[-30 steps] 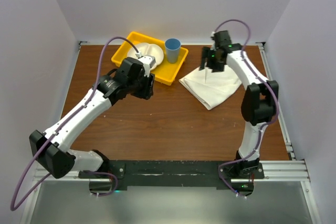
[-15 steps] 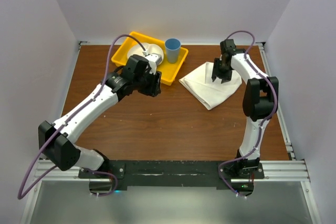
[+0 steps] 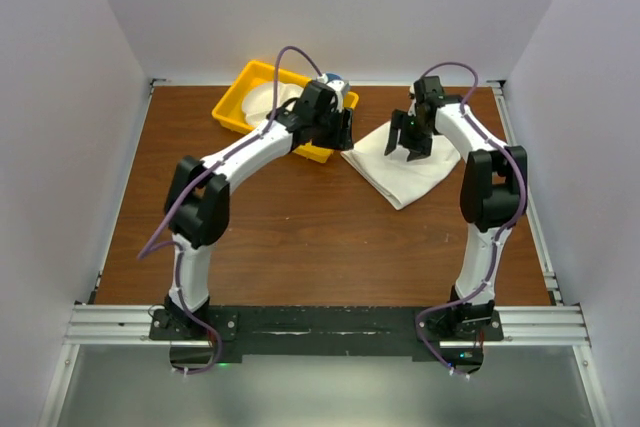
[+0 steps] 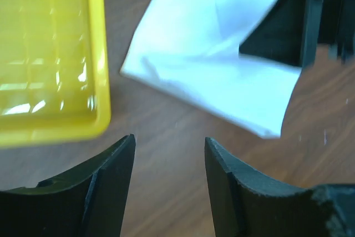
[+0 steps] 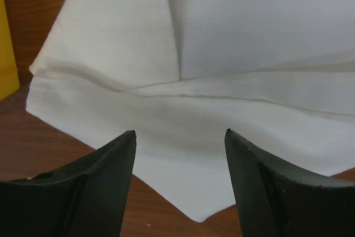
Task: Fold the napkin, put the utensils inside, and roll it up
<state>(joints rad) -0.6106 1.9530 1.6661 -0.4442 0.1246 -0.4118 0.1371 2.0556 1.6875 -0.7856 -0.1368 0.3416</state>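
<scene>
Soft white napkin, folded with crisp creases, lies on a wood-grain table near a glossy yellow tray. The left gripper and right gripper are both spread apart and empty.

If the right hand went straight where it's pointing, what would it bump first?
Probably the napkin: its creased folds fill the view ahead of the open right hand, though how far off is unclear.

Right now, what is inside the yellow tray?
A white plate shows in the yellow tray; a blue cup peeks out behind the left arm, which covers the tray's right end.
</scene>
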